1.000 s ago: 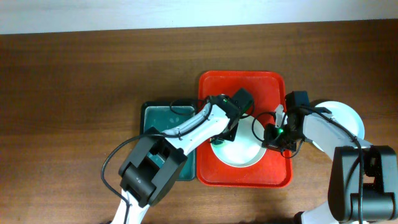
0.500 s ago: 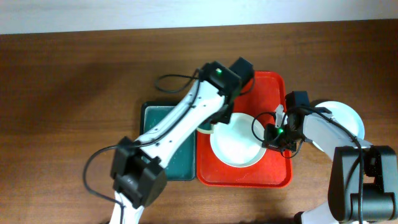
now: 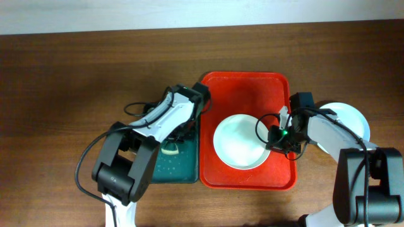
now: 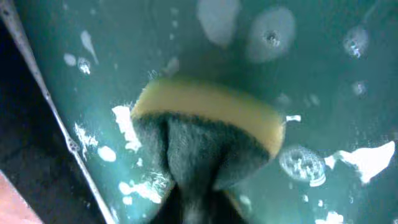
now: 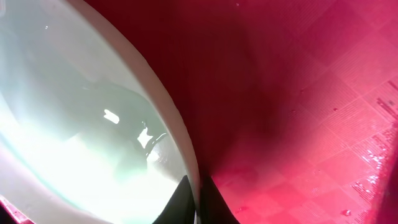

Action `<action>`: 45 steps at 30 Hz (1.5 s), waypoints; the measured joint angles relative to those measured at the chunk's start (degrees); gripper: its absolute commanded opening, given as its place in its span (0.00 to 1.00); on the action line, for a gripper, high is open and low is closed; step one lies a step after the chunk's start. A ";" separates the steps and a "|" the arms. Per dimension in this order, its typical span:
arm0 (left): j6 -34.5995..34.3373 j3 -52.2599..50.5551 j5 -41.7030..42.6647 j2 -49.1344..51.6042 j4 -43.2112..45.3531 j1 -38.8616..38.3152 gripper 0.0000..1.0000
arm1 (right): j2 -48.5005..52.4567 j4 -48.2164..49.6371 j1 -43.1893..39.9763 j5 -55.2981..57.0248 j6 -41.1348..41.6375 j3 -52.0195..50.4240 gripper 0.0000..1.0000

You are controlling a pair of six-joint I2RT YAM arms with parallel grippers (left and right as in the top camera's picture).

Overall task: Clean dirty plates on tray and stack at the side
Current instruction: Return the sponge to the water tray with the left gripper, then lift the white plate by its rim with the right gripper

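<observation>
Left gripper (image 4: pixel 196 208) pinched a sponge (image 4: pixel 208 118) by its dark scouring side, yellow foam turned away from the fingers. The sponge sat low over the wet, foam-flecked floor of the green basin (image 3: pixel 165 171); touching or just clear, could not tell. The basin lay just left of the tray (image 3: pixel 243 88). Right gripper (image 5: pixel 198 198) was pressed onto the right rim of the plate (image 3: pixel 238 142), one finger inside the rim and one outside, as the wrist view showed. That plate lay flat in the near half of the red tray, its centre wet and shiny, with no smear to be seen. A second plate (image 3: pixel 350 116) rested on the table (image 3: pixel 76 94) right of the tray, partly hidden under the right arm; whether another lay beneath it could not be told. Judged: the step in hand was letting go of the sponge in the basin; whether scrubbing of this plate was finished could not be told. The next move called for the right gripper to keep its pinch, tip the rim up clear of the tray's raised edge, and carry the plate left over the green basin. A wet rim could slip in so small a pinch.
</observation>
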 measured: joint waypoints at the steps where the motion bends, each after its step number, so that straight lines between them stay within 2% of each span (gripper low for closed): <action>1: -0.07 -0.02 0.28 0.00 0.22 0.48 0.52 | 0.00 -0.07 0.00 0.00 0.04 0.00 0.05; 4: 0.11 -0.02 2.29 -0.31 -0.57 1.36 0.61 | 0.00 -0.09 0.00 0.00 0.02 0.00 0.04; 5: 0.28 -0.02 3.08 -0.94 -1.03 1.49 0.73 | 0.00 -0.11 0.00 0.00 -0.02 0.00 0.04; 8: 1.03 -0.33 4.76 -6.32 -2.51 2.16 0.99 | 0.00 -1.14 0.00 0.20 0.04 0.24 0.04; 12: 1.90 -0.33 5.86 -22.88 -5.31 4.33 1.00 | -2.62 -7.58 0.24 2.89 0.04 1.25 0.04; 15: 2.75 -0.24 6.03 -34.60 -6.54 7.63 1.00 | -9.60 -16.55 2.82 5.01 -0.70 6.03 0.04; 18: 2.97 -0.22 5.55 -41.16 -7.19 9.88 1.00 | -12.26 -22.93 6.75 5.84 -1.51 12.83 0.04; 20: 2.99 -0.22 5.16 -44.52 -7.67 10.43 1.00 | -12.68 -23.63 10.56 6.10 -1.68 17.25 0.04; 28: 2.99 -0.22 5.11 -48.74 -9.62 10.45 0.99 | -10.34 -6.27 28.61 7.58 4.59 19.78 0.04; 32: 2.99 -0.22 4.96 -48.74 -9.66 10.45 0.99 | -5.42 3.98 34.93 14.27 6.08 19.78 0.04; 36: 2.99 -0.22 4.96 -48.74 -9.53 10.45 0.99 | -4.66 7.89 39.06 23.41 6.16 19.80 0.04; 45: 2.99 -0.22 4.96 -48.74 -9.49 10.45 0.99 | -8.48 8.00 50.23 46.49 5.53 21.00 0.04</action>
